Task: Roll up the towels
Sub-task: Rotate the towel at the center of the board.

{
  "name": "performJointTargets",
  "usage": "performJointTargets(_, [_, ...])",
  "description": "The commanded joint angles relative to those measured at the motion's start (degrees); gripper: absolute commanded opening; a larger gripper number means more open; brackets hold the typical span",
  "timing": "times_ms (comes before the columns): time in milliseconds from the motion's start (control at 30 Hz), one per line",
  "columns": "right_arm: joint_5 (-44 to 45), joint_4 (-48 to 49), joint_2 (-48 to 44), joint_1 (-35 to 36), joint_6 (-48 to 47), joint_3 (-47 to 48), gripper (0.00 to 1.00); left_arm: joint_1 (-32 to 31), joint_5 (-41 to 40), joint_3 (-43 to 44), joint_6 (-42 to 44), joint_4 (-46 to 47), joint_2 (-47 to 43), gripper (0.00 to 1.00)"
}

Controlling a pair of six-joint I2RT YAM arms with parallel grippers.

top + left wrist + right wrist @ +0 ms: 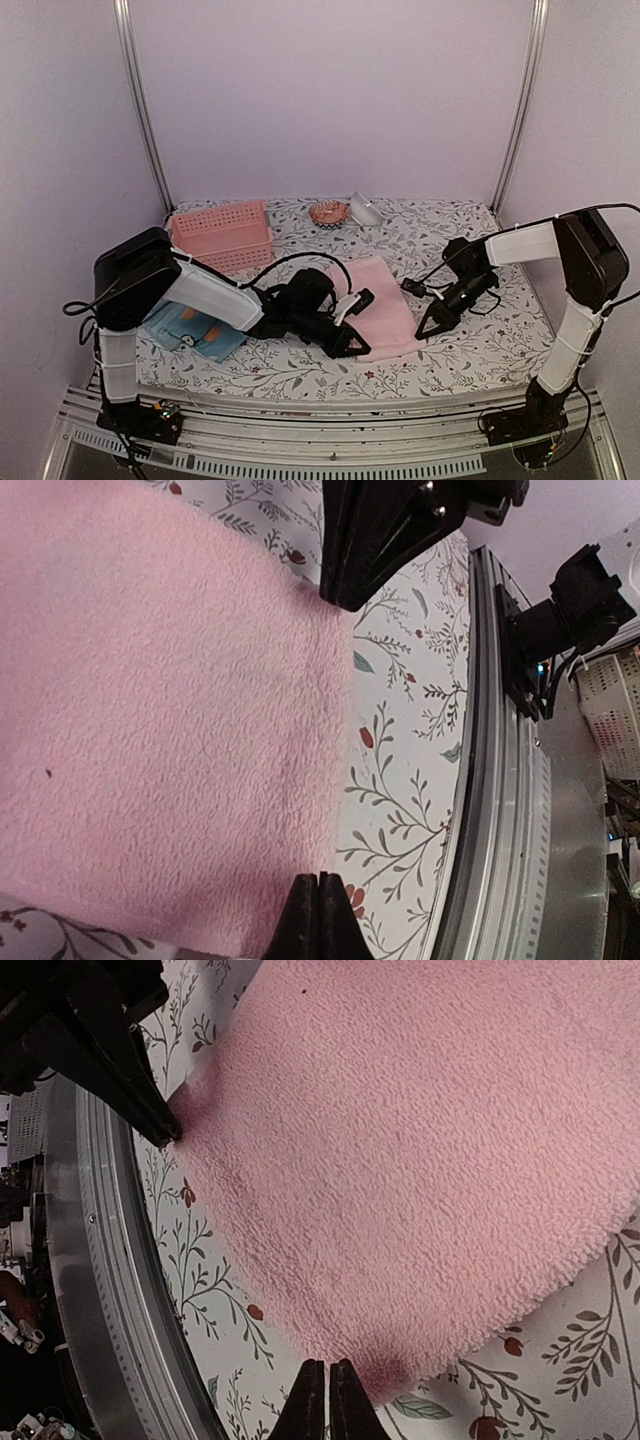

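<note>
- Left gripper (318, 920): jaws pressed flat together, no gap. Tips sit at the near edge of the plain pink terry towel (378, 300), at its 7 o'clock corner. The cloth puckers slightly there. Cannot tell whether any pile is caught between the tips.
- Right gripper (327, 1400): jaws likewise fully closed, tips against the towel's 5 o'clock corner, where a dark dimple shows in the cloth. Cannot tell if it is nipped or only touched.
- Pink towel: lies spread and flat at the table's centre, unrolled. It is roughly rectangular with rounded corners and a nubbly looped surface.
- Light blue towel with orange motifs (200, 335): soft and rumpled, at 9 o'clock from the pink towel, partly under the left arm.
- Pink perforated plastic basket (222, 235): rigid, rectangular, grid of holes, at 10 o'clock, well apart from the pink towel.
- White tablecloth with a leaf-and-flower print (470, 350): smooth, covers the table.
</note>
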Motion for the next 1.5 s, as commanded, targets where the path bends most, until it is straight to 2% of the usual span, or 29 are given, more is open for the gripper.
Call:
performJointTargets(0, [1.43,-0.03,2.52,0.25,0.76,1.10,0.04,-0.64,2.59,2.65,0.49,-0.71,3.17,0.00])
performJointTargets(400, [6.46,1.06,5.98,2.67,2.64,0.43,0.04,-0.58,-4.37,0.37,4.70,-12.84,1.88,0.00])
performJointTargets(533, [5.22,0.10,5.42,5.46,1.63,0.69,0.05,-0.58,-7.60,-1.74,6.51,-13.92,-1.59,0.00])
performJointTargets(733, [5.05,0.35,2.32,5.34,1.67,1.33,0.06,-0.77,-11.28,-3.03,11.24,-14.70,-8.75,0.00])
performJointTargets(767, [4.38,0.36,0.98,5.20,1.54,1.32,0.06,-0.92,-11.83,-2.99,12.24,-14.81,-9.99,0.01])
performJointTargets(933, [4.66,1.77,-8.66,4.34,0.18,0.70,0.12,-2.42,-18.92,-2.22,19.26,-18.29,-16.45,0.25])
performJointTargets(1000, [6.80,3.57,-13.53,4.35,0.19,-0.05,0.18,-3.17,-23.36,-2.44,21.48,-19.65,-19.44,0.30])
performJointTargets(1067, [8.99,5.64,-18.69,4.44,-0.19,-0.84,0.29,-3.43,-27.59,-3.77,22.94,-19.21,-22.73,0.35])
performJointTargets(1167, [10.25,12.07,-27.66,4.47,-0.90,-4.11,0.48,-3.35,-35.32,-7.68,23.06,-14.61,-27.06,0.54])
performJointTargets(1233, [10.02,18.30,-33.98,4.59,-1.15,-7.87,0.67,-3.28,-40.94,-10.44,20.36,-10.35,-27.99,0.71])
performJointTargets(1300, [9.59,24.65,-36.95,4.72,-0.75,-12.19,0.95,-2.75,-43.42,-13.02,17.02,-5.55,-28.07,0.78])
performJointTargets(1333, [9.52,25.94,-36.74,5.02,-0.98,-13.72,0.99,-2.61,-43.49,-15.38,15.39,-1.04,-28.21,0.82])
performJointTargets(1367, [10.15,25.76,-35.53,5.93,-2.22,-13.72,0.99,-2.62,-44.19,-16.26,13.72,0.86,-28.18,0.85])
performJointTargets(1433, [14.02,25.12,-33.20,9.02,-4.43,-13.91,0.99,-2.58,-47.15,-17.50,9.31,3.86,-27.62,0.97])
performJointTargets(1467, [15.74,26.46,-33.40,10.45,-5.33,-15.05,0.98,-2.56,-48.64,-17.26,7.47,3.79,-27.01,0.98])
